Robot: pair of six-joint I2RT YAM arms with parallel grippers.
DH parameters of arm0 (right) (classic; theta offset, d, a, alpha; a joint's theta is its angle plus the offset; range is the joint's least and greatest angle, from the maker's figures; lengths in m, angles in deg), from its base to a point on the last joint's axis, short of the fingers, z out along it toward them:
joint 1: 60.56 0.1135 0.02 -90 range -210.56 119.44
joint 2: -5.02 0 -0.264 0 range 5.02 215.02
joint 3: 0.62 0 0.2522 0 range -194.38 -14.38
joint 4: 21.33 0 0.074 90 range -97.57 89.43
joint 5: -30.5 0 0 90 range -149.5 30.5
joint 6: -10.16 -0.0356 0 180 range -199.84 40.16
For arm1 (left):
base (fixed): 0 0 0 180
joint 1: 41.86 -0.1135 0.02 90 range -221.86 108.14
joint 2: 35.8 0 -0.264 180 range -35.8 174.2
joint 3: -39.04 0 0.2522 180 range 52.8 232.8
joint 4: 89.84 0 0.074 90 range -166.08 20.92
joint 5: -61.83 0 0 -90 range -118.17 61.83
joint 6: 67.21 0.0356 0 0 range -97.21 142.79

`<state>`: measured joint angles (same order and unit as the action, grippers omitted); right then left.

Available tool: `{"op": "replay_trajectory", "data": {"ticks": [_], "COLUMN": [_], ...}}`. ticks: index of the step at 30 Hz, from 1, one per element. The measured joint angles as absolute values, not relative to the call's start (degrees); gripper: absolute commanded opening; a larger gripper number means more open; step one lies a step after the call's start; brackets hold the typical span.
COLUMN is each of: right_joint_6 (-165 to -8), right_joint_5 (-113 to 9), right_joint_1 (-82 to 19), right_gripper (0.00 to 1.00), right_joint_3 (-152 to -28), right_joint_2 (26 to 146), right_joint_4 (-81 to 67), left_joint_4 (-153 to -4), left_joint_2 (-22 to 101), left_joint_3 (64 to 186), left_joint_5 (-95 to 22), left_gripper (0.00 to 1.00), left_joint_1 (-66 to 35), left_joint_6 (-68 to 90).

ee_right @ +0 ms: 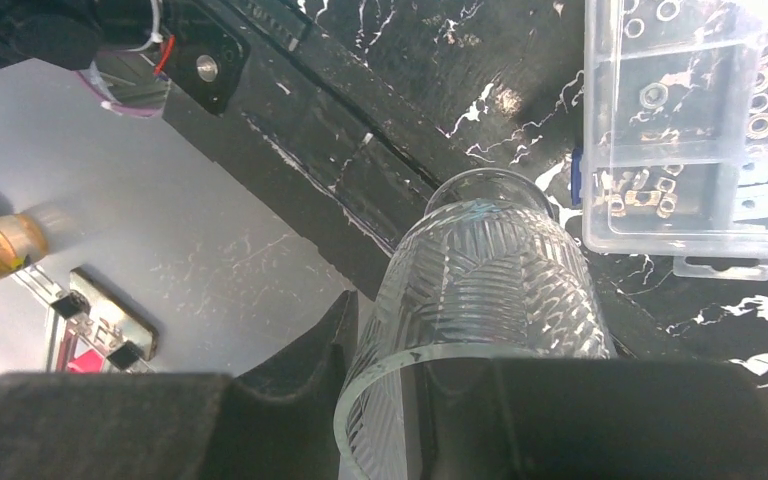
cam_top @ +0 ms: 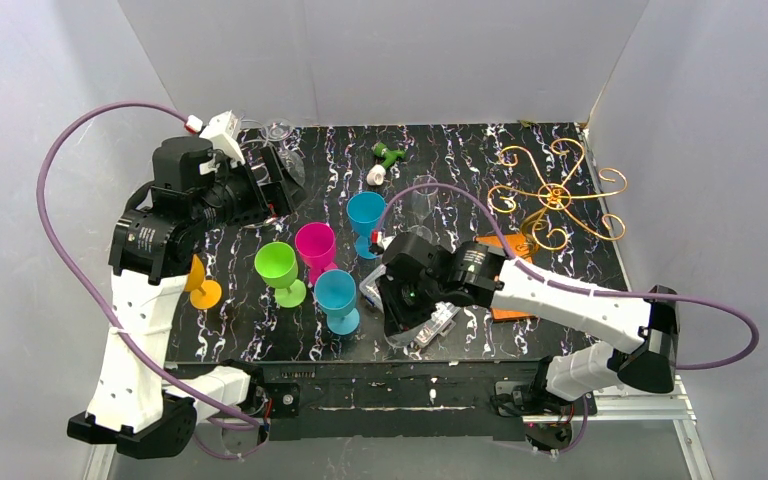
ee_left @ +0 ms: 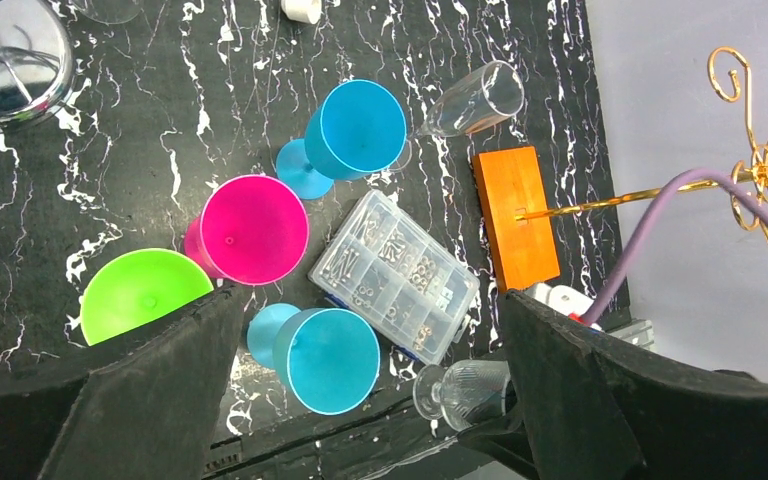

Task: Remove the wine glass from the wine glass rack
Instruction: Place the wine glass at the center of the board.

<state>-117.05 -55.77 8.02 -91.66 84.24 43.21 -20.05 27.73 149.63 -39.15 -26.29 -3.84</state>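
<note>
The wine glass (ee_right: 485,290), clear with a ribbed pattern, hangs over the table's near edge, and my right gripper (ee_right: 390,395) is shut on its rim, one finger inside the bowl and one outside. From above, this gripper (cam_top: 410,322) sits near the front edge, left of the wine glass rack. The rack's golden curled wire (cam_top: 557,195) rises from an orange wooden base (ee_left: 516,215) at the right. My left gripper (cam_top: 265,185) is open at the back left, high above the table, with nothing between its fingers (ee_left: 160,390). The held glass (ee_left: 460,390) also shows in the left wrist view.
Blue (cam_top: 365,215), pink (cam_top: 315,245), green (cam_top: 278,268), blue (cam_top: 337,295) and orange (cam_top: 200,285) plastic goblets stand mid-table. A clear compartment box (ee_left: 395,272) lies beside them. Another clear glass (ee_left: 470,100) stands upright near the rack. A green and white object (cam_top: 385,158) lies at the back.
</note>
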Motion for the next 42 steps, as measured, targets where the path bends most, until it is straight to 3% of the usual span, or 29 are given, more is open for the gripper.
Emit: {"op": "replay_trajectory", "data": {"ticks": [19,42], "right_joint_6": [-122.74,-123.13], "right_joint_5": [-58.11,-65.83], "right_joint_1": [9.61,10.33], "right_gripper": [0.01,0.01], "right_joint_3": [-74.59,-72.58], "right_joint_2": [83.74,88.44], "right_joint_4": [28.2,23.61], "left_joint_4": [-19.85,-19.83], "left_joint_2": [27.68,28.27], "left_joint_3": [148.85,148.74], "left_joint_5": [-38.32,-38.0], "left_gripper": [0.98,0.98], "left_joint_1": [-26.29,-26.29], "left_joint_6": [-3.54,-2.88]}}
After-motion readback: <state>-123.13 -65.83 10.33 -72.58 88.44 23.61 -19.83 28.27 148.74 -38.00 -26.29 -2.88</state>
